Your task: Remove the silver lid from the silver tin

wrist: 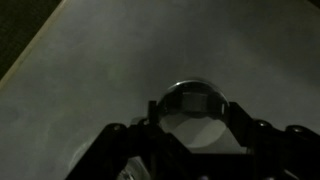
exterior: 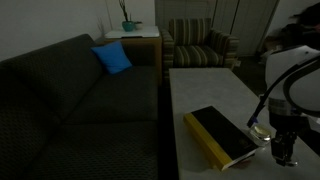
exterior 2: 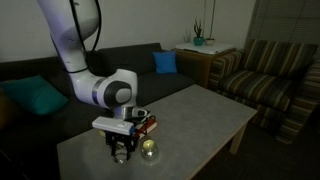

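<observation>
In the wrist view my gripper is shut on the silver lid, a small round shiny cap held by its edges between the two fingers, with bare table behind it. In both exterior views the gripper hangs low over the table, just beside the silver tin, and is apart from it. The tin stands on the tabletop next to the book. The tin is partly in the wrist view.
A black-and-yellow book lies on the light table close to the tin. A dark sofa with a blue cushion runs along the table. A striped armchair stands beyond.
</observation>
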`<state>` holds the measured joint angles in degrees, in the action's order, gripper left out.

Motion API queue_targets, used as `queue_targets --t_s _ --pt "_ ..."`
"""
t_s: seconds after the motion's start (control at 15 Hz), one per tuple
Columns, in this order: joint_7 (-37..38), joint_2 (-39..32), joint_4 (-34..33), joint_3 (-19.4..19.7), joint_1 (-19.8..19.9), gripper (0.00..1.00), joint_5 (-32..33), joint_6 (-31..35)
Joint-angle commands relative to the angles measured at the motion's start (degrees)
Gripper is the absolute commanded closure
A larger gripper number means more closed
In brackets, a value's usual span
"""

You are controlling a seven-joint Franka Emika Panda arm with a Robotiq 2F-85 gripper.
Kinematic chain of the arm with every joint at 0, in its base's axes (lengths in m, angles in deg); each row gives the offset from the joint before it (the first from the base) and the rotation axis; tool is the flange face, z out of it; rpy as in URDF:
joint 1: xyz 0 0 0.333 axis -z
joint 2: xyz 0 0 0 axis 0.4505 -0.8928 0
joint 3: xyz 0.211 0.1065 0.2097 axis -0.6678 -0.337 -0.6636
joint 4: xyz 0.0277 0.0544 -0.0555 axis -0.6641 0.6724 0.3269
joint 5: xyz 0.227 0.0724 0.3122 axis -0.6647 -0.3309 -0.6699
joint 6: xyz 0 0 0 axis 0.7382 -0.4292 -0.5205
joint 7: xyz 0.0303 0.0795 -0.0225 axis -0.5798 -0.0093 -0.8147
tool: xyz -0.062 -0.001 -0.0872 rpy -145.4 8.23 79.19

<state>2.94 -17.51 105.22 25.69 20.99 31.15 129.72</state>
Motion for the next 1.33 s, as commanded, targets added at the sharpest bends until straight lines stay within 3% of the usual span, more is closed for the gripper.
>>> queue_targets --t_s 0.0,0.6,1.27 --pt "-3.46 -3.90 -3.96 -0.54 2.98 0.56 -0.03 -3.09" --pt "-2.62 -13.79 -15.92 3.88 2.97 0.56 1.05 -0.57" --pt "-3.20 -16.44 -20.13 4.35 4.19 0.56 0.92 3.21"
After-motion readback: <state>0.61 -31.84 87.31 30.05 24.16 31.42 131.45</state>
